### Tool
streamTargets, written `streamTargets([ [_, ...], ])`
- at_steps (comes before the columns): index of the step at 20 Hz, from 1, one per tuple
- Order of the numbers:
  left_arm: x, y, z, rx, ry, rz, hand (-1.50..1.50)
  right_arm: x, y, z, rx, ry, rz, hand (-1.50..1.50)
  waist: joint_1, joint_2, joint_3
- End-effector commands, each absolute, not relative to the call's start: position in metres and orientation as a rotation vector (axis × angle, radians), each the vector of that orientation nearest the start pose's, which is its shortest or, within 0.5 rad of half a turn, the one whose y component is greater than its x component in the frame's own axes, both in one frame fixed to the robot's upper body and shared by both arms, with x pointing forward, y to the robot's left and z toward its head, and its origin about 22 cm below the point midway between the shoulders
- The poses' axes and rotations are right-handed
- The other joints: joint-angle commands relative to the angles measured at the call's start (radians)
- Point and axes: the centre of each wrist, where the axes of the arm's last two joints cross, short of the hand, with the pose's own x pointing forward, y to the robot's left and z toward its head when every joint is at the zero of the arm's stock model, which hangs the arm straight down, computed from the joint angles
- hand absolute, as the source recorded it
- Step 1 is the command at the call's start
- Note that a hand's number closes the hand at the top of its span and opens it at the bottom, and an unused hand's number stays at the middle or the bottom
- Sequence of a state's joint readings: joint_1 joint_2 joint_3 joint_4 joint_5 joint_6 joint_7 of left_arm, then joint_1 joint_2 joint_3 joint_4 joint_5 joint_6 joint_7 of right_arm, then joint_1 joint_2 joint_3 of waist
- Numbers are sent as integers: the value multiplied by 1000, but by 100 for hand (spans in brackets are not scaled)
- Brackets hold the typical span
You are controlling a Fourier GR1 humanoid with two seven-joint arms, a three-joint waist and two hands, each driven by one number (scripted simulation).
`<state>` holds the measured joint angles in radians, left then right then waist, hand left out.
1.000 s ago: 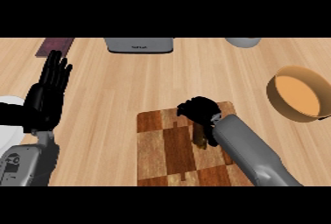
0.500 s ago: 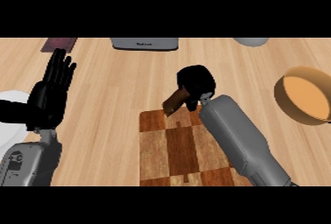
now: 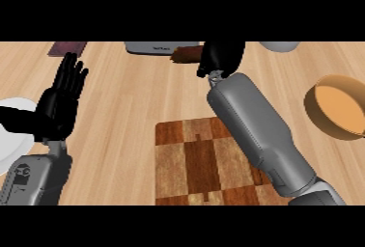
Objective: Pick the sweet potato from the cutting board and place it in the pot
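Observation:
My right hand (image 3: pixel 222 57) is raised high near the top of the head view, its fingers curled round the brown sweet potato (image 3: pixel 187 55), whose end sticks out to the left of the hand. The checkered wooden cutting board (image 3: pixel 200 164) lies below, partly covered by my right forearm, with nothing showing on it. The orange pot (image 3: pixel 341 112) stands at the right edge, well to the right of and below the hand. My left hand (image 3: pixel 58 103) rests open at the left, fingers up.
A grey appliance (image 3: pixel 151 47) sits at the back edge just left of the sweet potato. A dark red object (image 3: pixel 68 48) lies at the back left, a grey round object (image 3: pixel 279 46) at the back right. A white plate (image 3: pixel 13 132) shows at the left edge.
My right hand has lifted the sweet potato off the cutting board and carried it up and away toward the back of the counter. The left hand has stayed still.

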<state>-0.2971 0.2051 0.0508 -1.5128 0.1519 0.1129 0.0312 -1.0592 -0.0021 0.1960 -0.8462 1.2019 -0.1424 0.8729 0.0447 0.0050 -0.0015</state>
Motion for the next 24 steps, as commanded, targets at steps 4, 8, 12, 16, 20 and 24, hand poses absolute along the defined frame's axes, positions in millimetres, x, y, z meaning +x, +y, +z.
streamTargets([
  [4,298,263,70,85,-1758,30,0,415,-32,196,-1621,-1249,329,150,-22,-6,0],
  [8,299,272,73,109,-1750,53,0,422,-84,209,-1713,-1218,236,150,-48,-11,2],
  [12,294,268,74,115,-1740,56,0,413,-118,226,-1737,-1158,216,150,-63,-16,2],
  [16,294,278,73,135,-1740,76,0,398,-167,207,-1720,-1075,240,150,-78,-18,2],
  [20,306,291,76,151,-1750,88,0,383,-216,204,-1732,-1033,231,150,-71,-11,2],
  [24,296,273,85,99,-1760,57,0,363,-274,192,-1737,-1027,152,150,-55,-9,2],
])
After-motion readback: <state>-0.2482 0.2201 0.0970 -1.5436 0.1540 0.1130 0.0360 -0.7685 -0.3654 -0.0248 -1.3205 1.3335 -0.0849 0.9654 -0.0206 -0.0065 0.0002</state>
